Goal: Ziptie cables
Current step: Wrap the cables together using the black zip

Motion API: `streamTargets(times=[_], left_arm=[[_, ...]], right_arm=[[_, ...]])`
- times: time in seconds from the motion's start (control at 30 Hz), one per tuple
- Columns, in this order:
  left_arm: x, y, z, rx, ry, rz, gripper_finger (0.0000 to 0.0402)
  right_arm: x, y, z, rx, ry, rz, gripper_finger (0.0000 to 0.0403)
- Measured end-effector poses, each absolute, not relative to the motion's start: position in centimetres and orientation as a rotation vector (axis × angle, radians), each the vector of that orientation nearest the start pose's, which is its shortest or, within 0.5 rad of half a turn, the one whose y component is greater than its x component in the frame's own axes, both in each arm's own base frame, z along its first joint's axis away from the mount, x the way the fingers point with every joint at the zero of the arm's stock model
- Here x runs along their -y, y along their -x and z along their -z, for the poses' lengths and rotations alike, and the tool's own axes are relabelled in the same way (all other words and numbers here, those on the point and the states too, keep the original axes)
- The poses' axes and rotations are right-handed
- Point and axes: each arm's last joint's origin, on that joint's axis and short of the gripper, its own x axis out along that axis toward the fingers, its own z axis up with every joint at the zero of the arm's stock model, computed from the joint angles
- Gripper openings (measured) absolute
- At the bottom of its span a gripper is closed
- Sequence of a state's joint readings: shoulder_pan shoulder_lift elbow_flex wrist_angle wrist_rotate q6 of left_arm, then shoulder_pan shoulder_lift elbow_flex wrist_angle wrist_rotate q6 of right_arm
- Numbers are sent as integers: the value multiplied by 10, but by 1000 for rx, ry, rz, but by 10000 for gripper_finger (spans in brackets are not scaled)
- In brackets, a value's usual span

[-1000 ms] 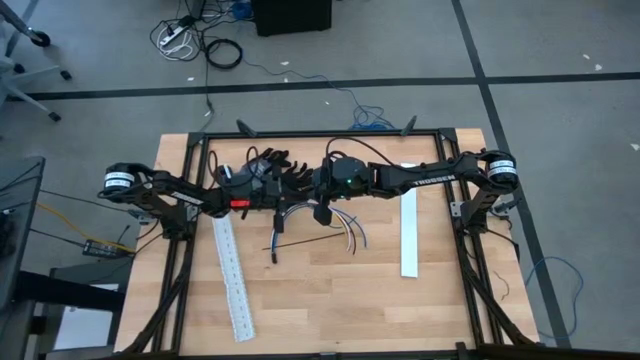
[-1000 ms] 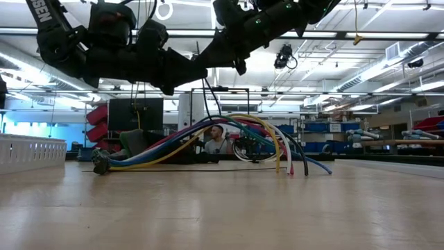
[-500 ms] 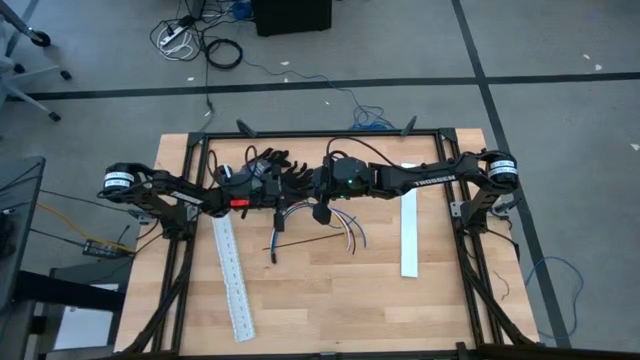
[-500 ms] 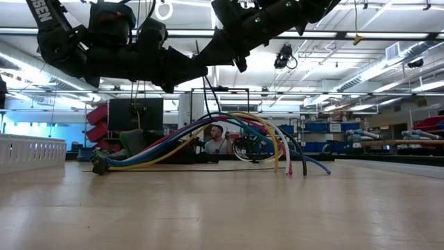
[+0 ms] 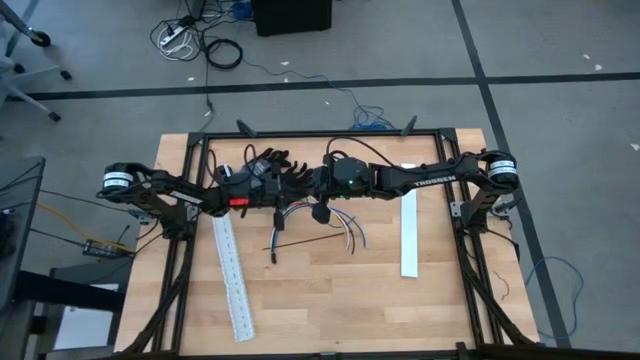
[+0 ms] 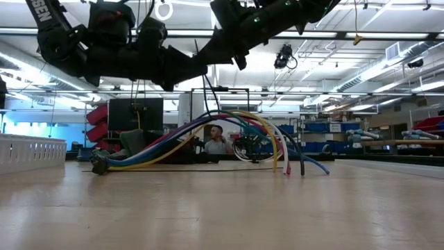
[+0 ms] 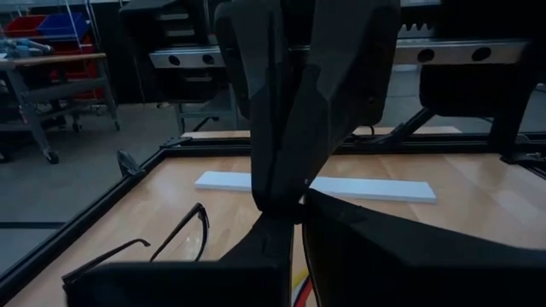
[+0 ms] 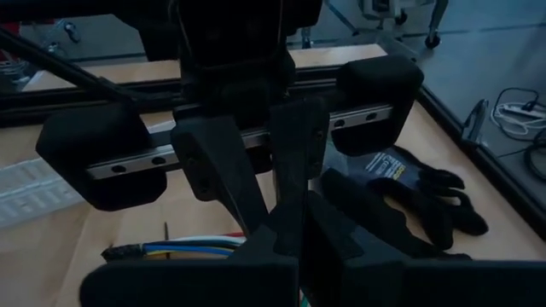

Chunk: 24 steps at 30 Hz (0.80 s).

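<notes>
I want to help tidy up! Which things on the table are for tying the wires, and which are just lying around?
For the job:
- cables
- left claw, shut
- right claw, shut

Lying about:
- black gloves
- white strip
- slotted white strip

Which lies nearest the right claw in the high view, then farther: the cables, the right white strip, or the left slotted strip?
From the right claw, above table centre:
1. The cables, just below it, toward the table's front.
2. The right white strip, toward the right edge.
3. The left slotted strip, down to the left.
</notes>
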<state>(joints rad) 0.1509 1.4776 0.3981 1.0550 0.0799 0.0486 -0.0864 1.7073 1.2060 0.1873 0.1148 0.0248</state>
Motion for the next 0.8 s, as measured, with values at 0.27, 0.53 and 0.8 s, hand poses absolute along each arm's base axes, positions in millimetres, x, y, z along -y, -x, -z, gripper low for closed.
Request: streamTargets(times=[0.27,0.53,0.8], left_arm=[[-37,-258,-176,-27,-45,-74,9],[-36,-257,-166,-103,-58,-64,65],[-38,-257,-165,-114,-82,-125,86]], right_arm=[[37,-390,-271,-307,9,242,0],[36,-390,-278,-267,60,350,0],[39,-387,-281,-267,61,354,0]])
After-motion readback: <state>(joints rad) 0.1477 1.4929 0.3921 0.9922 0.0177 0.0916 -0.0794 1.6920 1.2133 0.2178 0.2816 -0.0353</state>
